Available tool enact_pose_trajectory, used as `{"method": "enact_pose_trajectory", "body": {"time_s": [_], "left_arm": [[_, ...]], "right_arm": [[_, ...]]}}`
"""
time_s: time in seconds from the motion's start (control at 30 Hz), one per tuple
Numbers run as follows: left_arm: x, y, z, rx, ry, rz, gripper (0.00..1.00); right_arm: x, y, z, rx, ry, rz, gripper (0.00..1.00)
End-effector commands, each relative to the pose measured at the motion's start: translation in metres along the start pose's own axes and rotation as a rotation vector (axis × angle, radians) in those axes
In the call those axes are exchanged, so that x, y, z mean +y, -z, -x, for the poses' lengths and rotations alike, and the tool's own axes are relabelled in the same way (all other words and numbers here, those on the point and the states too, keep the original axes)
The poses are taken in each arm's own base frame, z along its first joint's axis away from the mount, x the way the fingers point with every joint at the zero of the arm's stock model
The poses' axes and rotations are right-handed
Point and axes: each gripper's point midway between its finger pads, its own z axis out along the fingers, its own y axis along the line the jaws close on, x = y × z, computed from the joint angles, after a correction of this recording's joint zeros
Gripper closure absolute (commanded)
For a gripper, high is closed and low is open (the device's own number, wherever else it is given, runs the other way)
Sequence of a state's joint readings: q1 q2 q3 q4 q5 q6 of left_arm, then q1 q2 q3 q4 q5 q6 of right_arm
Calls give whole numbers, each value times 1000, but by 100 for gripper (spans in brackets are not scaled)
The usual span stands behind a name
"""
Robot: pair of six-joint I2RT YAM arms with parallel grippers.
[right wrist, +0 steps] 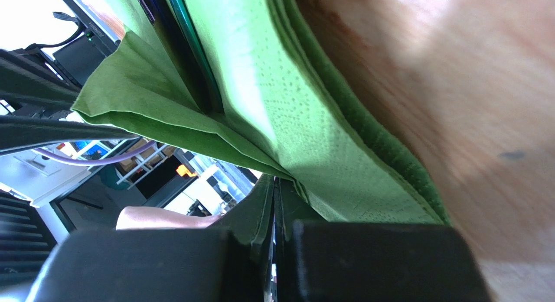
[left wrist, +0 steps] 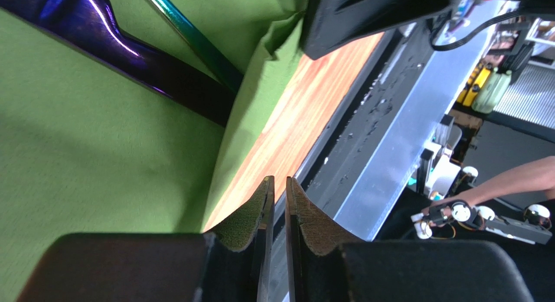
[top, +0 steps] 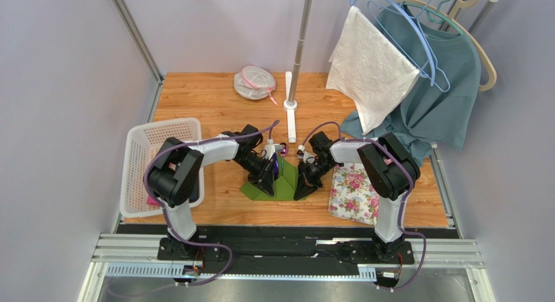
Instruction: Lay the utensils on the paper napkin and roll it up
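Observation:
The green paper napkin [top: 281, 185] lies on the wooden table between my two grippers, its near edge folded up over the utensils' near ends. A blue-purple stick [top: 278, 167] pokes out of its far end beside a small reddish head [top: 283, 148]. In the left wrist view the purple stick [left wrist: 130, 48] and a teal stick [left wrist: 195, 42] lie on the napkin [left wrist: 98, 139]. My left gripper [top: 268, 180] [left wrist: 279, 180] is almost shut, with a thin empty gap, at the napkin's edge. My right gripper [top: 303, 187] [right wrist: 276, 180] is shut on a fold of the napkin [right wrist: 306, 133].
A white basket [top: 156, 159] stands at the left. The floral mat [top: 355, 191] lies right of the right gripper. At the back are a pole stand [top: 291, 107], a mesh bag [top: 254, 81], a white cloth [top: 368, 68] and a teal shirt [top: 443, 94] on hangers.

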State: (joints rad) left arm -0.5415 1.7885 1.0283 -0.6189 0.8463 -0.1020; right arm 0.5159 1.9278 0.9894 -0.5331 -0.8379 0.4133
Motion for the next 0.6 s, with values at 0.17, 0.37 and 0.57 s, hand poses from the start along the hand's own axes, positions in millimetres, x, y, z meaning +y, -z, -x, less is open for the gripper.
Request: {"method": "enact_pose_trajectory", "body": {"time_s": [0.17, 0.37, 0.57], "left_arm": [[11, -15, 15, 21, -14, 45, 80], [22, -16, 6, 51, -21, 90, 81], [31, -15, -7, 92, -6, 122, 80]], "right_arm": [[-4, -4, 9, -17, -7, -26, 98], [-8, -5, 10, -16, -4, -45, 99], [-13, -6, 11, -18, 1, -71, 99]]}}
